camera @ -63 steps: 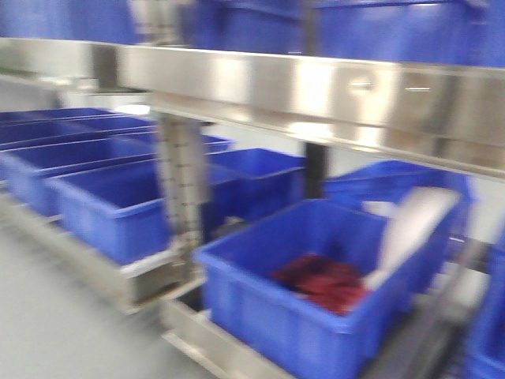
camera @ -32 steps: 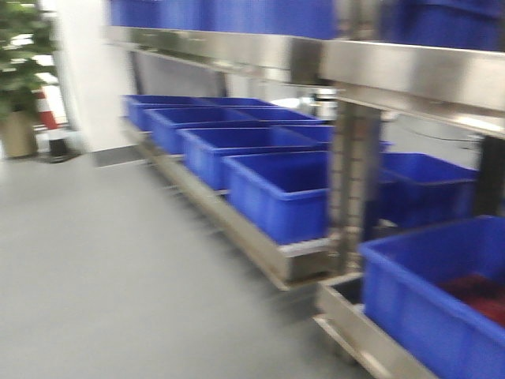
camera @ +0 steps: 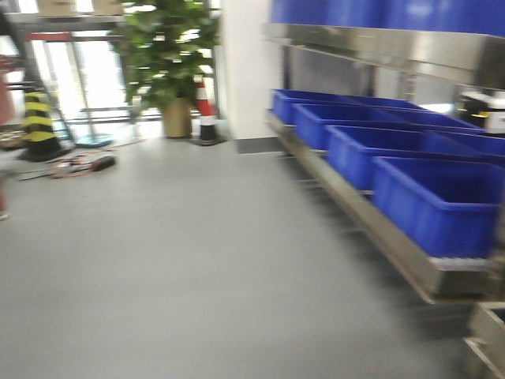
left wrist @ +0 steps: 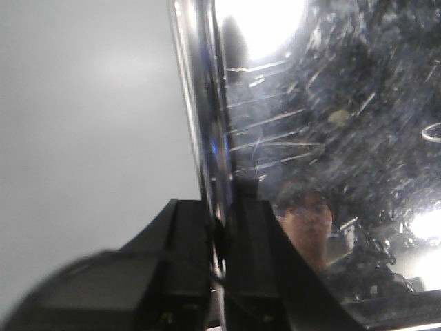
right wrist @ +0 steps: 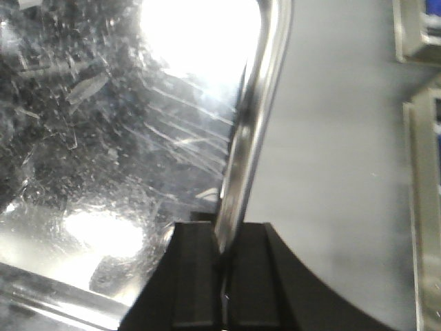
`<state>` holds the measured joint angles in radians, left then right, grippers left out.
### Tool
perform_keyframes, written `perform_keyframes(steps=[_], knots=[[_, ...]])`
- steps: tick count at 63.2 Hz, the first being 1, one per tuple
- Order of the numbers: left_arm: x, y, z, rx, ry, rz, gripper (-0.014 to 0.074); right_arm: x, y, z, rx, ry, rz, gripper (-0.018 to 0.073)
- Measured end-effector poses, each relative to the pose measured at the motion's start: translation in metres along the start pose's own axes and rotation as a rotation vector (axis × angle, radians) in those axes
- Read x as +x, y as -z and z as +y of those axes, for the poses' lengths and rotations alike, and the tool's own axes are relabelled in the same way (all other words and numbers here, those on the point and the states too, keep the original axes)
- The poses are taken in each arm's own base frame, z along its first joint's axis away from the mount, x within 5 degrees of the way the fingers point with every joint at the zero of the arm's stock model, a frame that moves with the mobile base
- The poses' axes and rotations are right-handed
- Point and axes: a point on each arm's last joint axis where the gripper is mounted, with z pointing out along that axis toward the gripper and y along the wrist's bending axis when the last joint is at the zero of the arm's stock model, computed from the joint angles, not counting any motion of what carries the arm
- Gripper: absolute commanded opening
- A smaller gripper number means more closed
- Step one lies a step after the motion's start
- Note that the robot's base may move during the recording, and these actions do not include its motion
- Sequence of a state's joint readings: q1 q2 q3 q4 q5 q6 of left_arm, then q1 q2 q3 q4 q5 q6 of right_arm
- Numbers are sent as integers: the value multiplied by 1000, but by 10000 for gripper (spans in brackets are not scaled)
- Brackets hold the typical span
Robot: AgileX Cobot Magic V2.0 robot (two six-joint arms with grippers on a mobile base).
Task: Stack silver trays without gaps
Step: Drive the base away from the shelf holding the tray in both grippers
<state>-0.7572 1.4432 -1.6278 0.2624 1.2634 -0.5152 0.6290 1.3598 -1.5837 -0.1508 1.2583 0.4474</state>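
Note:
My left gripper (left wrist: 219, 227) is shut on the left rim of a silver tray (left wrist: 331, 103), whose scratched shiny floor fills the right of the left wrist view. My right gripper (right wrist: 222, 241) is shut on the right rim of a silver tray (right wrist: 103, 117), whose shiny floor fills the left of the right wrist view. Both trays hang over grey floor. I cannot tell whether it is one tray held at both sides or two. No tray and no gripper shows in the front view.
The front view shows open grey floor (camera: 197, 260). A steel rack with a row of blue bins (camera: 434, 201) runs along the right. A potted plant (camera: 170, 55), a traffic cone (camera: 207, 114) and a striped post (camera: 38, 122) stand at the back. Rack edges show in the right wrist view (right wrist: 420, 165).
The front view has swung left: the near blue bin with red contents has left the frame, and the open floor, plant and cone have come into view.

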Motion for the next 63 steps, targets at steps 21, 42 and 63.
perform_keyframes(steps=[21,42,63], knots=[[0,0,0,0,0,0,-48,0,0,0,0,0,0,56],[0,0,0,0,0,0,-48,0,0,0,-1,0,0,56],[1,0,-1,13,5,8,-48,0,0,0,5,2,-2,56]])
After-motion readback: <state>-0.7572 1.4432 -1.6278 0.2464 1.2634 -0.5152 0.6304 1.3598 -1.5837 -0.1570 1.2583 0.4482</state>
